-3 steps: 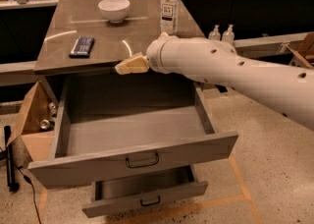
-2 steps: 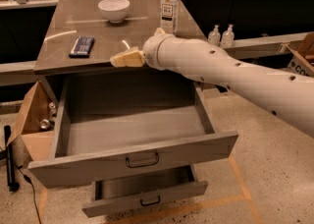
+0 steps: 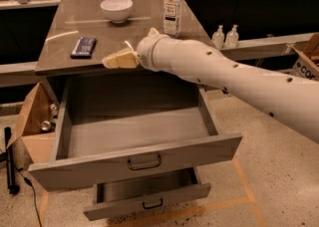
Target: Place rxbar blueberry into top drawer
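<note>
The rxbar blueberry [image 3: 83,47], a small flat dark bar, lies on the left part of the grey countertop [image 3: 134,34]. The top drawer [image 3: 75,164] is pulled out wide below the counter, and its inside holds nothing. My gripper [image 3: 116,53] is at the end of the white arm, over the counter's front edge and above the back of the drawer. It is a short way to the right of the bar, not touching it. It is open and empty.
A white bowl [image 3: 116,9] and a clear water bottle [image 3: 172,7] stand at the back of the counter. The lower drawer [image 3: 149,198] is partly open. A cardboard box [image 3: 32,116] stands at the left. Two small bottles [image 3: 225,37] stand on the ledge at the right.
My gripper has moved left and a little farther back, from over the drawer toward the bar on the counter. The bar and the drawers have not moved.
</note>
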Available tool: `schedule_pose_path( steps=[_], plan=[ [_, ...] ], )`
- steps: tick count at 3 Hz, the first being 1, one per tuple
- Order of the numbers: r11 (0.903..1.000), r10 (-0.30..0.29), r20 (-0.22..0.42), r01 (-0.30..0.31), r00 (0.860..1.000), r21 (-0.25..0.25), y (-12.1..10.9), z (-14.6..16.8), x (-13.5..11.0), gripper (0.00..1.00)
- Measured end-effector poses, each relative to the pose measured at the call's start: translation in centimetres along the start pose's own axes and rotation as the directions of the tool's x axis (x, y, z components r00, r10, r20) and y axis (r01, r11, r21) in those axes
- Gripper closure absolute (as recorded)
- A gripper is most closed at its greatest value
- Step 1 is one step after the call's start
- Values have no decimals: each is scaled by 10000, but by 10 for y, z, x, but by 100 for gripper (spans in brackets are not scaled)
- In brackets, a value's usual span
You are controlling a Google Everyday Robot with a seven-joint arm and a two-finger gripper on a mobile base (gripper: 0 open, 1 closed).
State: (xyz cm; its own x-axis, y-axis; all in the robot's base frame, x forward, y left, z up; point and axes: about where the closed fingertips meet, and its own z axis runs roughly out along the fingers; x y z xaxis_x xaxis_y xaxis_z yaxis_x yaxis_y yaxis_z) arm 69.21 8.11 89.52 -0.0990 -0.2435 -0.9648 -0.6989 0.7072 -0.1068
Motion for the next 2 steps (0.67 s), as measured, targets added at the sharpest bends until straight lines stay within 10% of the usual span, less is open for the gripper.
schedule_pose_path(
  steps=[2],
  plan=[
    [9990, 84, 230, -73, 9997, -446, 44, 45, -25, 0]
  ],
)
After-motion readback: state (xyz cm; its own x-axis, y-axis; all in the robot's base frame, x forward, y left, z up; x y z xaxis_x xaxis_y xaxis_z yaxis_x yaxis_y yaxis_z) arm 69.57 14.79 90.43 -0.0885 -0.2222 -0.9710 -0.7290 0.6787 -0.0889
